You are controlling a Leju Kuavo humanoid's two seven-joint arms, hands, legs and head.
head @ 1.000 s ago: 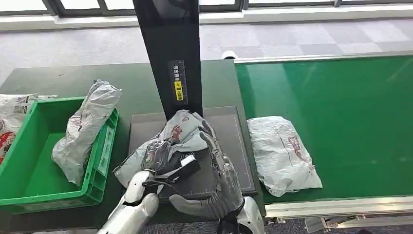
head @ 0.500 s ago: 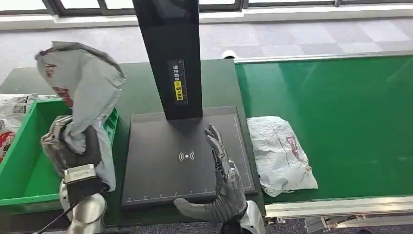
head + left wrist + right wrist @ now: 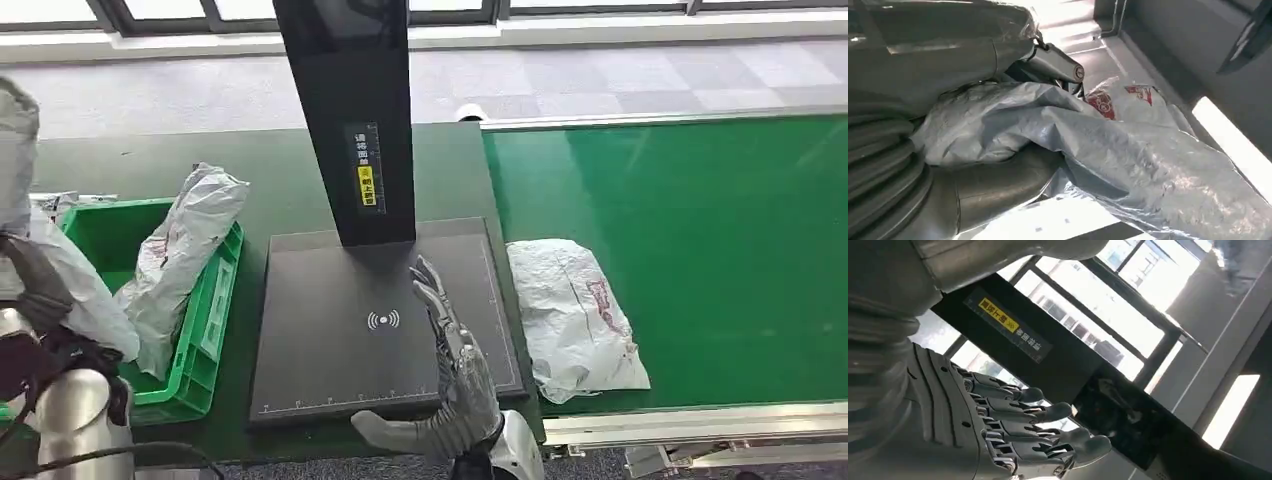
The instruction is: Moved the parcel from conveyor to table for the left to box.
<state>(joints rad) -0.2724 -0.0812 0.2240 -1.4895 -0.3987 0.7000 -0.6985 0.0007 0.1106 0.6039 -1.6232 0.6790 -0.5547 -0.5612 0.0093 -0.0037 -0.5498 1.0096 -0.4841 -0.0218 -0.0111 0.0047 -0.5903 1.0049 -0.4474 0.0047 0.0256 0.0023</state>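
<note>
My left hand (image 3: 38,300) grips a crumpled grey plastic parcel (image 3: 85,300) at the far left edge of the head view, lifted beside the green bin (image 3: 205,330). In the left wrist view the same parcel (image 3: 1128,160) bulges out between the thumb and fingers of the left hand (image 3: 923,60). My right hand (image 3: 455,375) hovers with fingers spread over the right side of the black scanner plate (image 3: 330,340), holding nothing. In the right wrist view the fingers of the right hand (image 3: 1013,430) are stretched out. A second grey parcel (image 3: 575,315) lies on the green conveyor (image 3: 700,230) just right of the plate.
Another grey parcel (image 3: 180,260) leans upright inside the green bin, over its right wall. A tall black post (image 3: 350,110) with a yellow label rises from the back of the scanner plate. The dark green table (image 3: 150,160) carries both bin and plate.
The left hand lifted the parcel off the scanner plate and swung it up and left, past the bin, to the picture's left edge. The right hand stayed almost still.
</note>
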